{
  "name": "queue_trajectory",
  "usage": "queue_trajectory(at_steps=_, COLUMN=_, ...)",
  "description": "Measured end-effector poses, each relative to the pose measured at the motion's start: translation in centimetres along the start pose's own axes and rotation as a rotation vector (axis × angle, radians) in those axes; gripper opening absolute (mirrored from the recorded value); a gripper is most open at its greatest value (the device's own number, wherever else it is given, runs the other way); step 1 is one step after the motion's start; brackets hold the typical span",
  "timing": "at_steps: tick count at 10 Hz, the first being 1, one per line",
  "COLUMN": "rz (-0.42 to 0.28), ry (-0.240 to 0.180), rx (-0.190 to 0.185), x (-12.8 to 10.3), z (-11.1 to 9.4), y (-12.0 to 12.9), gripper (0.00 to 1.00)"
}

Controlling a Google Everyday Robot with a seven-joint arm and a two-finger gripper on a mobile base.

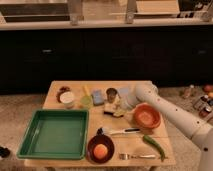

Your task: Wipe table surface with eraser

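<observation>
- Tan wooden tabletop surface (129,144) is pretty crowded. The small rectangular eraser (112,111), cream top over a dark base, sits near the middle, just front-right of the light blue rectangular sponge block (97,96).
- The white robot arm reaches in from the right, with the gripper (120,104) down right at the eraser, touching it or just above.
- Honestly can't tell if the gripper is open or clamped, or whether it has the eraser at all.
- My guess: this is the grab step, and the wiping isn't started yet.
- The next move needs a firm hold, then pressing the eraser flat and sliding it over bare wood.
- Not much room, though. The round orange bowl (146,116) sits just beside it on the right, and the green rectangular plastic tray (52,155) fills the front left.
</observation>
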Motion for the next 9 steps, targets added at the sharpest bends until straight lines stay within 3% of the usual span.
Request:
queue_trajectory(at_steps=4, rz=-0.035, ry=0.016, rx=-0.088, x=-1.2, z=2.0, y=2.4, gripper=0.0)
queue_trajectory(at_steps=7, rz=-0.044, ry=0.034, rx=-0.105, x=-1.2, z=1.0, y=4.1, gripper=0.0)
queue_trajectory(at_steps=9, rz=-0.027, ry=0.053, rx=-0.092, x=0.2, z=-0.6, y=4.3, gripper=0.0)
